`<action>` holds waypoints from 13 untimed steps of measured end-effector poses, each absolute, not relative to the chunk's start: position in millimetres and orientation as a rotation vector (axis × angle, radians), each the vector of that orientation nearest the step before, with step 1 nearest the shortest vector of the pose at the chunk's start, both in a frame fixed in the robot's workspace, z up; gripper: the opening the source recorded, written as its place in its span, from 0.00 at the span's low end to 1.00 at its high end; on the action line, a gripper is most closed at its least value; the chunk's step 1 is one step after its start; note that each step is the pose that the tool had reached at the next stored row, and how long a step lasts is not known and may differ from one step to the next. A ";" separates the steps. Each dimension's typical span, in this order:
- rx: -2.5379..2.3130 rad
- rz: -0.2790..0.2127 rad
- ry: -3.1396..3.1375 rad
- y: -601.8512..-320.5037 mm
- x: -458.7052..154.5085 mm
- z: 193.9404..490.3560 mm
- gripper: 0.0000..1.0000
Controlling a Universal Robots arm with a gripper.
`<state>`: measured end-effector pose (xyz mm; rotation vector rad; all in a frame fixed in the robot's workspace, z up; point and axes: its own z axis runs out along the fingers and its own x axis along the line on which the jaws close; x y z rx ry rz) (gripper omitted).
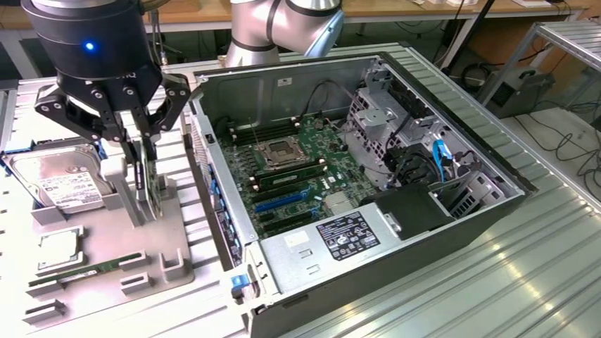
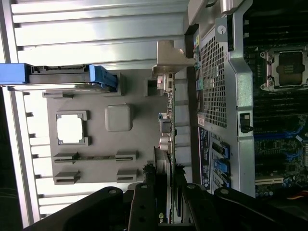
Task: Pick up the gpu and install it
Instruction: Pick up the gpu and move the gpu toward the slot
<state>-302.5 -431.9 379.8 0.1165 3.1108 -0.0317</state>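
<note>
The gpu (image 1: 141, 196) stands on edge in a slot of the grey parts holder (image 1: 150, 253), left of the open computer case (image 1: 376, 232) in the exterior view. I see it edge-on as a thin dark card. In the wrist view the gpu (image 2: 166, 127) runs away from me to its silver end bracket (image 2: 169, 57). My black gripper (image 1: 139, 165) hangs straight above it, one finger on each face of the card. From the wrist, the gripper (image 2: 165, 192) has its fingers (image 2: 144, 195) pressed against the card's near end. The card's lower edge still sits in the holder.
On the holder also sit a silver hard drive (image 1: 56, 184), a square processor chip (image 1: 58, 250) and a narrow memory stick (image 1: 80, 276). Inside the case lies the motherboard (image 1: 291, 176) with blue expansion slots (image 1: 281, 202), a drive cage (image 1: 381, 130) and cables (image 1: 437, 158).
</note>
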 end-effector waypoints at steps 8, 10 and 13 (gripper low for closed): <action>0.117 -0.032 3.111 -431.8 -302.5 382.1 0.26; 0.117 -0.032 3.111 -431.8 -302.5 382.7 0.26; 0.117 -0.032 3.111 -431.8 -302.5 383.5 0.26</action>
